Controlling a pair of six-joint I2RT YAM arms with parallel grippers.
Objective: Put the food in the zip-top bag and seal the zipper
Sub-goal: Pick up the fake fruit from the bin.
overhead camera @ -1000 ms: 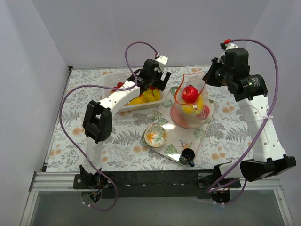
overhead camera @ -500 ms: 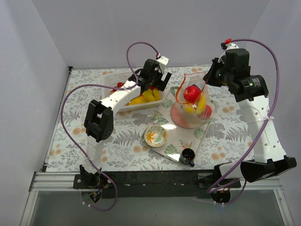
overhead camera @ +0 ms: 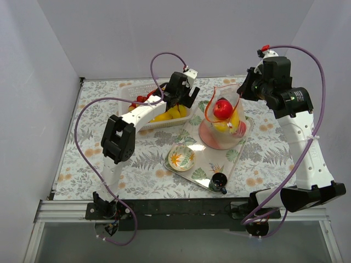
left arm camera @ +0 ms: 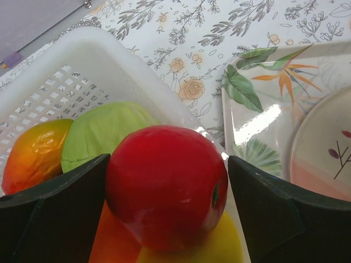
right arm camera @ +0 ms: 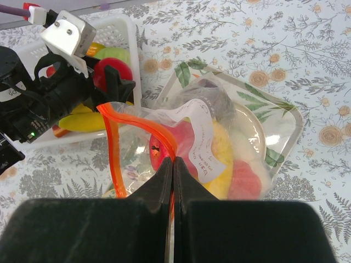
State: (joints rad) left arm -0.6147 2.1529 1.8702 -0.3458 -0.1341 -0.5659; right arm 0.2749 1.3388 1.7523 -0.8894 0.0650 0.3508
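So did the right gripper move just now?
No. The right gripper still pinches the zip-top bag at the same spot above the leaf tray.

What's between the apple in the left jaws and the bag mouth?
Only the white basket wall, which sits between the red apple and the zip-top bag; can't tell if the apple clears its rim. The right gripper holds the mouth open, nothing across it.
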